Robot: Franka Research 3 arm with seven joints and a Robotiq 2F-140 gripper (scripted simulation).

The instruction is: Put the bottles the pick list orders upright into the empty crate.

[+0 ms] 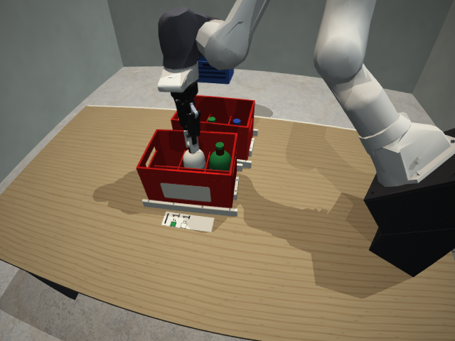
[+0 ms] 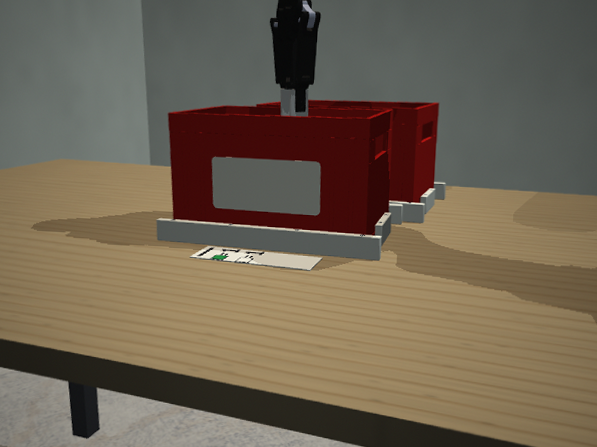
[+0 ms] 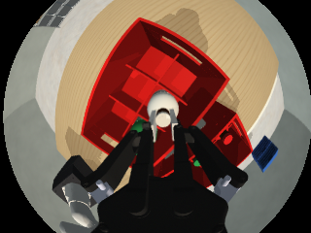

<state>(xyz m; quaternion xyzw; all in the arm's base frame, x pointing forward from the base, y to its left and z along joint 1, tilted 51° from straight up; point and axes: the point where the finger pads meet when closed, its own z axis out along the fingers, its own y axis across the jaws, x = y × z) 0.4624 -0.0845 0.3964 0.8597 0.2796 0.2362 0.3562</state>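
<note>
The near red crate [image 1: 222, 191] [image 2: 341, 187] [image 3: 114, 65] stands level. My gripper [image 1: 191, 146] [image 2: 293, 109] [image 3: 162, 116] is shut on the neck of a white bottle [image 1: 193, 160] [image 3: 162, 103], which is upright and low inside this crate. Its base is hidden. A green bottle [image 1: 220, 160] [image 3: 138, 126] stands beside it. The pick list [image 1: 200, 223] [image 2: 292, 260] shows a green and a white label, each apparently with a 1. The far red crate [image 1: 244, 141] [image 2: 424, 155] holds bottles with a green cap [image 1: 211, 118] [image 3: 197, 163], a blue cap [image 1: 236, 121] and a red cap [image 3: 227, 139].
White rails [image 1: 190, 207] [image 2: 267, 237] run along the feet of both crates. The far crate is close behind the near one. The near crate's dividers and high walls surround the held bottle. A blue box [image 1: 215, 73] [image 3: 265, 154] is on the floor beyond the table.
</note>
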